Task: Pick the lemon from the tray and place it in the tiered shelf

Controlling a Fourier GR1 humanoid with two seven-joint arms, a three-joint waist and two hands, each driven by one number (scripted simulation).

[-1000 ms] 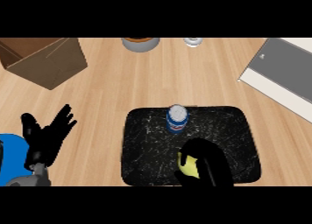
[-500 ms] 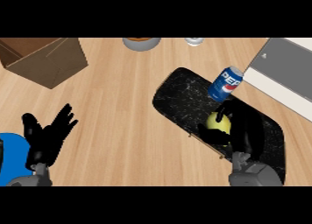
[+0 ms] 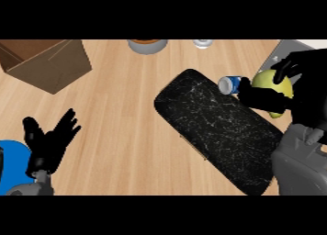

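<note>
Head view: the right hand (image 3: 310,89) is at the right edge of the view, with its fingers and thumb curled round the lemon (image 3: 269,81). The lemon is off the tray (image 3: 214,124), held just past the tray's far right end and in front of the pale corner of the shelf (image 3: 291,45), most of which is hidden behind the hand. The tray is a black, speckled slab that lies diagonally on the wooden surface (image 3: 126,105), running from the upper middle to the lower right. A blue can (image 3: 230,84) lies on its side at the tray's far end, just beside the fingers that hold the lemon; contact between can and hand cannot be determined. The left hand (image 3: 51,140) rests at the lower left, open, fingers spread and pointing up, holding nothing. A cardboard box (image 3: 44,62) stands at the upper left. A grey bowl (image 3: 147,45) and a small glass (image 3: 203,43) stand at the far edge, well apart from the tray.
</note>
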